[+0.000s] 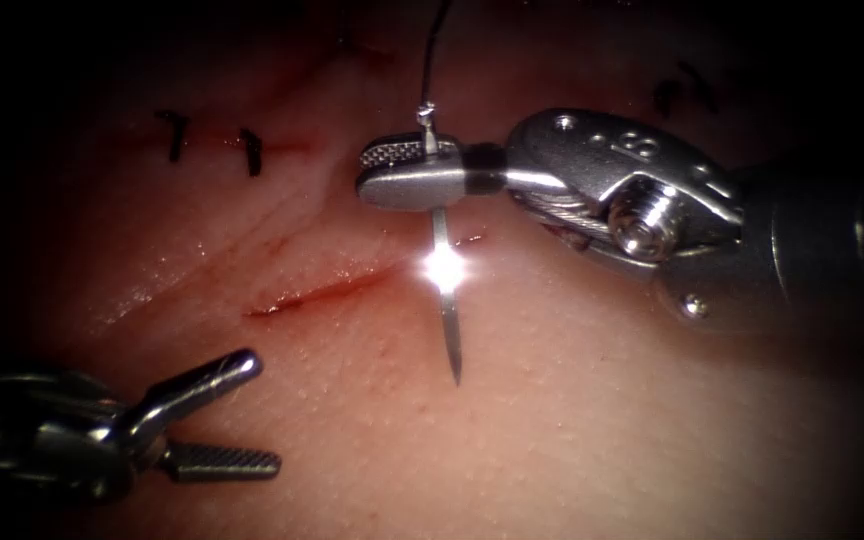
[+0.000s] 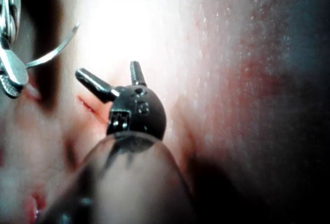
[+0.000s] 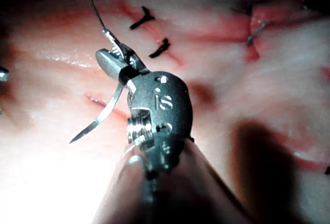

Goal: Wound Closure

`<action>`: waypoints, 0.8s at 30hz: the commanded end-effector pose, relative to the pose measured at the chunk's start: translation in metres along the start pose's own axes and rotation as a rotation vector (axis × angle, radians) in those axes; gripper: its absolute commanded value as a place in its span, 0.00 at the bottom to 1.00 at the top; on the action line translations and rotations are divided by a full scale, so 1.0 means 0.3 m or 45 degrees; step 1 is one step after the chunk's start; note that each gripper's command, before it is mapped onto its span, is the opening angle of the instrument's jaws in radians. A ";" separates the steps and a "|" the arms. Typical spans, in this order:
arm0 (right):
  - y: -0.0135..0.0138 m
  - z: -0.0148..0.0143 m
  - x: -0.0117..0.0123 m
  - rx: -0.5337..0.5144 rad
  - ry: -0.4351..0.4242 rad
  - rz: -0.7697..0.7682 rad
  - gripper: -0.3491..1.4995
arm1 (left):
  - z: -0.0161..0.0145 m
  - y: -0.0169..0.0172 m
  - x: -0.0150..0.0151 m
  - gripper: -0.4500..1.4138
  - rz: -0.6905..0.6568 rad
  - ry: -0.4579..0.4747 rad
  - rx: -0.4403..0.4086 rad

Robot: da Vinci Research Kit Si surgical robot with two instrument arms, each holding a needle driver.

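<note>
Right end effector [image 1: 407,172], polished steel with cross-hatched faces, pinching slim curved needle [image 1: 446,300] near its thread end; needle free above tissue [image 1: 602,420], tip near cut's [image 1: 317,293] right end. Dark thread [image 1: 434,50] trailing far. Left end effector [image 1: 242,415] spread, holding nothing.

Silver steel right gripper [image 1: 407,172], serrated jaws, hex screw, cables, dark shaft
</note>
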 end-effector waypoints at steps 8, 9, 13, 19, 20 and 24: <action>0.0081 0.0195 -0.0076 0.148 0.100 -0.273 0.00 | 0.008 0.007 -0.013 0.08 -0.061 -0.121 0.043; 0.0087 0.0213 -0.0086 0.160 0.115 -0.296 0.00 | 0.009 0.008 -0.014 0.07 -0.073 -0.134 0.049; 0.0110 0.0321 -0.0171 0.236 0.164 -0.450 0.00 | 0.015 0.012 -0.021 0.09 -0.110 -0.208 0.066; 0.0153 0.0399 -0.0210 0.265 0.196 -0.634 0.00 | 0.019 0.015 -0.030 0.09 -0.152 -0.300 0.062; 0.0157 0.0406 -0.0210 0.267 0.199 -0.650 0.00 | 0.019 0.014 -0.031 0.08 -0.166 -0.310 0.064; 0.0175 0.0437 -0.0208 0.281 0.216 -0.715 0.00 | 0.021 0.014 -0.037 0.05 -0.190 -0.340 0.076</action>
